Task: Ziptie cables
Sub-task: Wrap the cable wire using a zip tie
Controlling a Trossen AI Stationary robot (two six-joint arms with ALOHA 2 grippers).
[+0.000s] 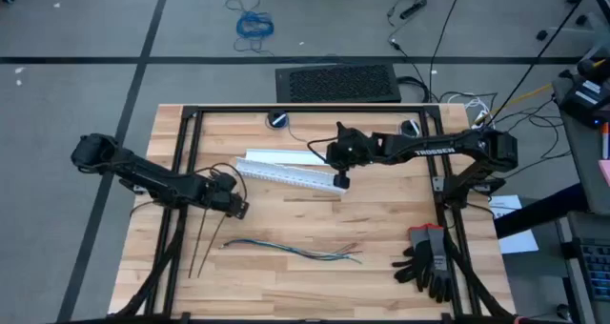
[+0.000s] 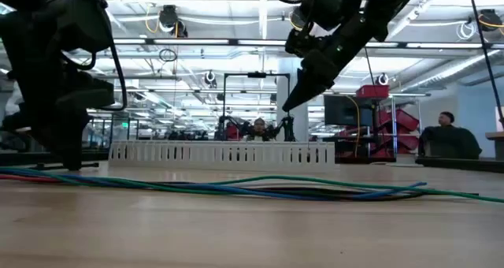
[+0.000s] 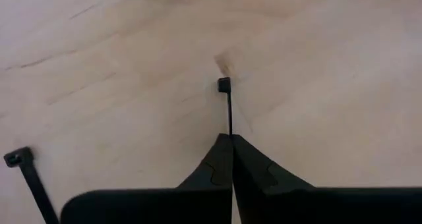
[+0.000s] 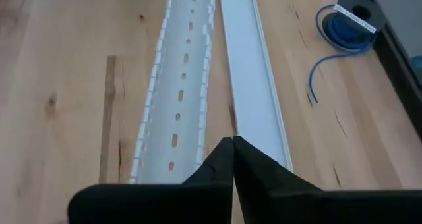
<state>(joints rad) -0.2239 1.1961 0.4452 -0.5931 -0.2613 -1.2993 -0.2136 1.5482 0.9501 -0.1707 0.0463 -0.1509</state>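
Grey floor surrounds the wooden table, and a black frame runs along its far edge and down both sides. Behind the table a dark mat lies on the floor, and farther off a blue coiled cord. Level across the table, a big workshop with ceiling lights is visible, and a person sits at the far right.

On the table the cables lie loose near the front edge, blue, green and reddish wires stretched almost parallel to that edge. The zipties lie on the left part, near the frame bar, right beside the left cable ends. A pair of black gloves rests at the front right. The white slotted duct lies in the middle, and its flat cover is just beside it on the far side. A small spool of blue wire stands near the far frame bar.

The left gripper is low over the table between the zipties and the duct; its fingers are pressed together on one ziptie, whose head sticks out in front of the tips. The right gripper hangs above the duct's right end, fingers closed together and holding nothing.
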